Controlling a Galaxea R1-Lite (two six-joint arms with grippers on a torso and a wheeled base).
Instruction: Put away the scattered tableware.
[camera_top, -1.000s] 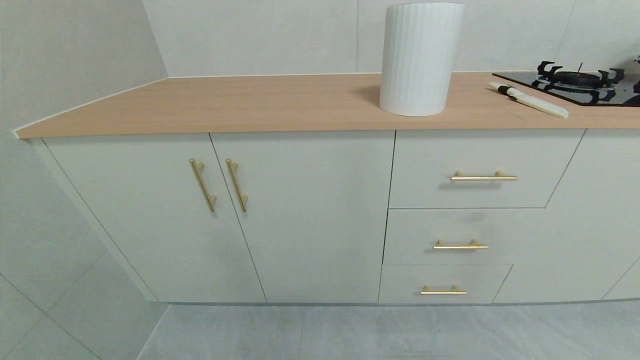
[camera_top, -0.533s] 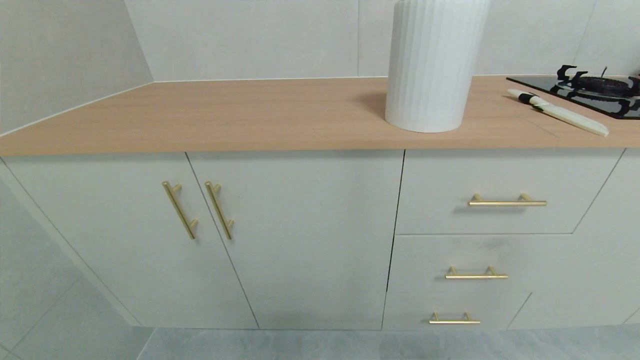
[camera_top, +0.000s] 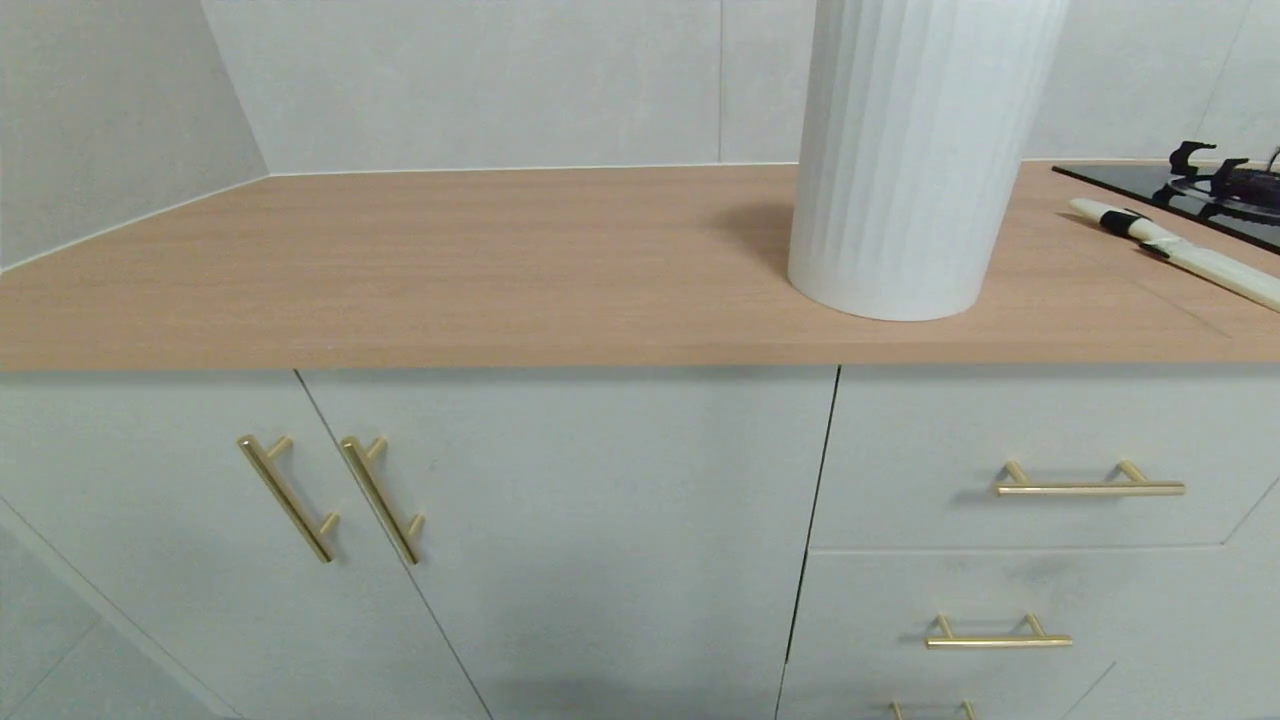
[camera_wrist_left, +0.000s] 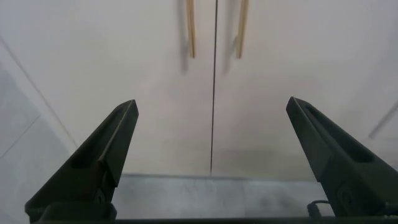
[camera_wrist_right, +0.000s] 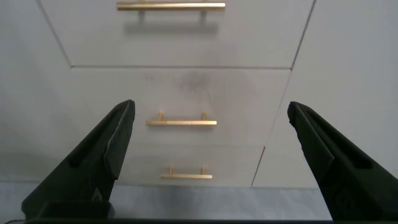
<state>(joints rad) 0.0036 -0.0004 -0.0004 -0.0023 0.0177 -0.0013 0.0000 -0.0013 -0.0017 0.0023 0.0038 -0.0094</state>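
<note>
Knife (camera_top: 1180, 252), white, black band: flat on countertop (camera_top: 450, 270), right of white ribbed canister (camera_top: 915, 160), apart from it, by hob (camera_top: 1205, 185). My left gripper (camera_wrist_left: 211, 107): fingers spread, facing cabinet doors (camera_wrist_left: 124, 93) below-left of canister. Right gripper (camera_wrist_right: 211, 107): spread, facing drawers (camera_wrist_right: 180, 87) below canister.

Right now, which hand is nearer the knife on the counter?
Right. The right hand faces the drawers below the knife; the left hand faces the double doors, farther left.
</note>
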